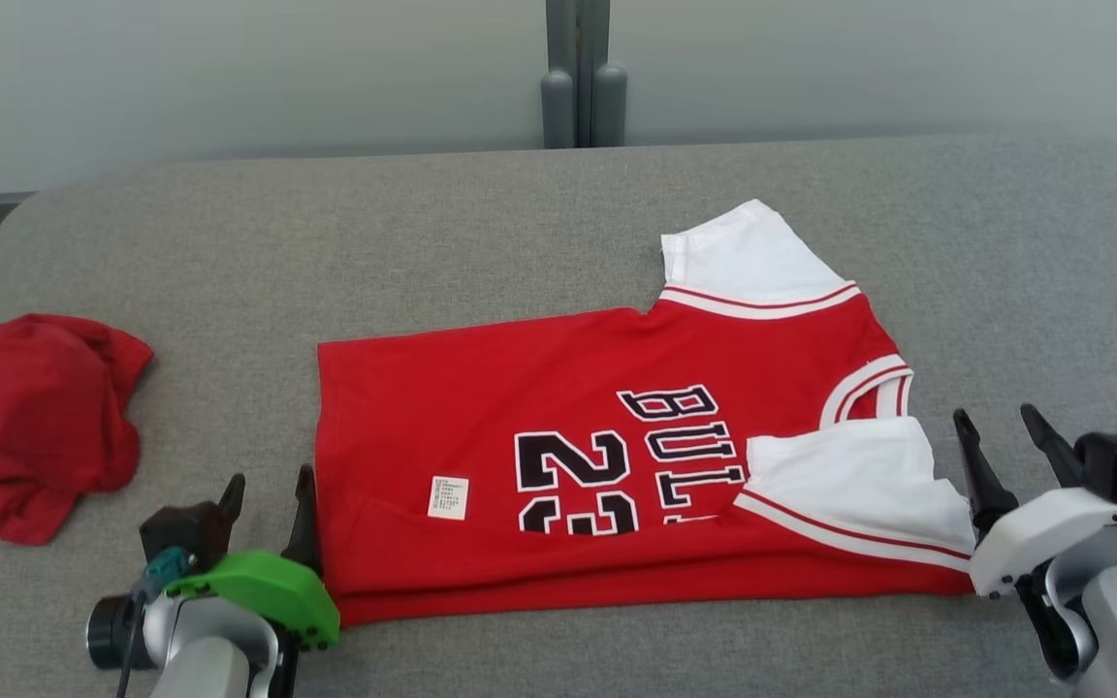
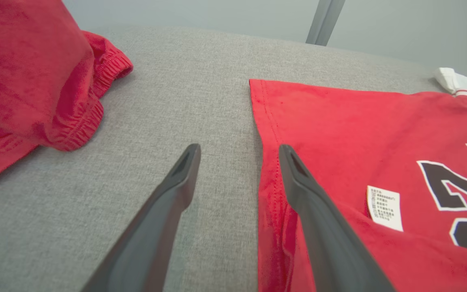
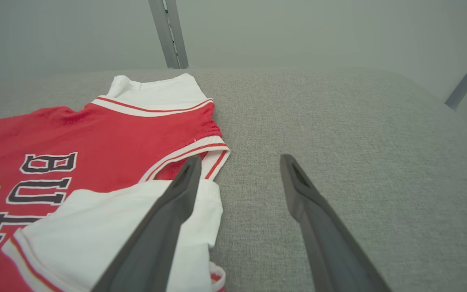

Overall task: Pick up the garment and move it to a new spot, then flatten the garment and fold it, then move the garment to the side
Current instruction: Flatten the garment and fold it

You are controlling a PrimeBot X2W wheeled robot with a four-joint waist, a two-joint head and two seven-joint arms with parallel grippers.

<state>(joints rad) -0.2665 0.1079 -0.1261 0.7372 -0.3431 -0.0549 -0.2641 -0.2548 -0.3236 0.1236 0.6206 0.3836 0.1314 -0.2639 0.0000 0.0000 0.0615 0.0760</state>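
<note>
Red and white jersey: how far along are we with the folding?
Done: the red and white basketball jersey lies flat on the grey padded table, its near long edge and white sleeve folded over the front. In hand: nothing; the left claw and right claw stand open at its ends. Left: further folds, then moving it aside.

red jersey with white sleeves and red-striped white trim, black white-edged lettering, white label, plain red cloth at nine o'clock, grey woven surface, green cover on left gripper
</note>
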